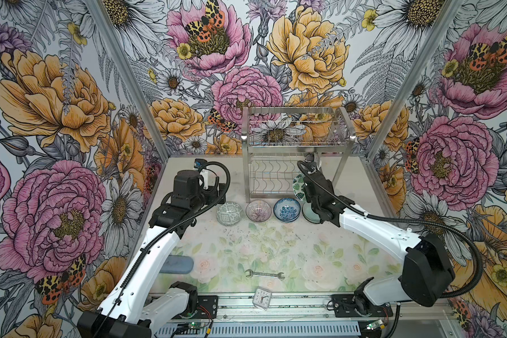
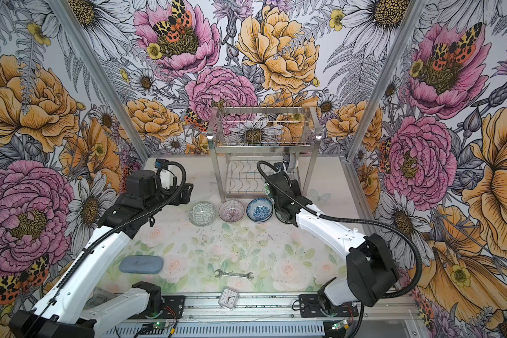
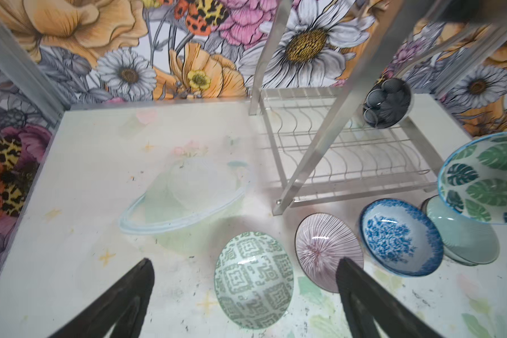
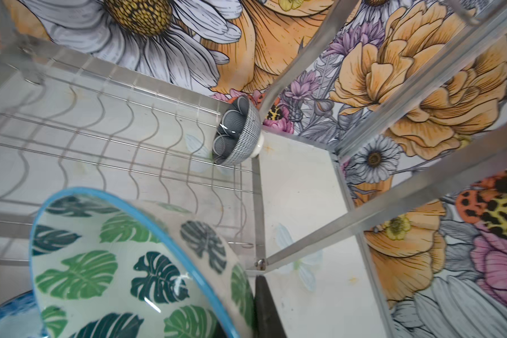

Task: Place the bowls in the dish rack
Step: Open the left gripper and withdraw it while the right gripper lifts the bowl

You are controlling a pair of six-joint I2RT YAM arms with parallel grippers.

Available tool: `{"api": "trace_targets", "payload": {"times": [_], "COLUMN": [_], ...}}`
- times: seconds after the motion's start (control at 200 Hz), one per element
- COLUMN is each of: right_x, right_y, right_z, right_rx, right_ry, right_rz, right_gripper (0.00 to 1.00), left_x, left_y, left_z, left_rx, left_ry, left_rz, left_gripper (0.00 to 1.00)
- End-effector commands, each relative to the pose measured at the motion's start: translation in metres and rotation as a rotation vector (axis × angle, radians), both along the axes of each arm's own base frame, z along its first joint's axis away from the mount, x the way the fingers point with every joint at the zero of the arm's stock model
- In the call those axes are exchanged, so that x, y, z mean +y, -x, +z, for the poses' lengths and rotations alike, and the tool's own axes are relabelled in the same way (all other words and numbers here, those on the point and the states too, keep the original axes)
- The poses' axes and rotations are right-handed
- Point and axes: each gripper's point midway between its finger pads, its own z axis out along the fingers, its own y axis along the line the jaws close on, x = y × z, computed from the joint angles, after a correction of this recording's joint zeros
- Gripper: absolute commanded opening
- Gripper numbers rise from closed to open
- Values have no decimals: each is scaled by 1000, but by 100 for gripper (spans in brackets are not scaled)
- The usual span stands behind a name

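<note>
Right hand [image 4: 253, 292] pinches leaf bowl [image 4: 114, 263] (left hand [image 3: 245, 269] spread); top views hide this grip.

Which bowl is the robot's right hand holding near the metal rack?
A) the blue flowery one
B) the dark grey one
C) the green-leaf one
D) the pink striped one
C: the right hand pinches the rim of the green-leaf bowl, tilted just in front of the dish rack.

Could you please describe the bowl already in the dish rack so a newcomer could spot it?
Find the dish rack at the back of the table, then its lower tier of wavy wires. At that tier's right end a dark grey bowl stands on edge, the only bowl resting on the rack.
</note>
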Motion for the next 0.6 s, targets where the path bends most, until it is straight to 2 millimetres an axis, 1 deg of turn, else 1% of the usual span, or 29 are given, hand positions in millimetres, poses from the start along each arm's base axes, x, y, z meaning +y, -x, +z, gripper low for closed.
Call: {"api": "trace_targets", "payload": {"times": [0.0, 0.11, 0.29, 0.44, 0.595], "right_x": [-17, -19, -18, -23, -28], "right_y": [-12, -23, -49, -73, -91], "right_z": [39, 36, 24, 18, 13], "right_rx": [-108, -113, -114, -109, -100], "right_ry": [157, 253, 401, 474, 553], "right_rz": [-114, -144, -188, -224, -241], "right_gripper": [0, 0, 0, 0, 0], "left_x": [3, 3, 1, 1, 0], "left_y": [5, 6, 8, 8, 9], "left_z": [-6, -6, -10, -9, -8], "left_rx": [17, 20, 28, 26, 24], "left_ry": [-7, 2, 10, 13, 19], "left_rz": [-36, -43, -50, -51, -55], "left_gripper": [98, 99, 99, 99, 98]}}
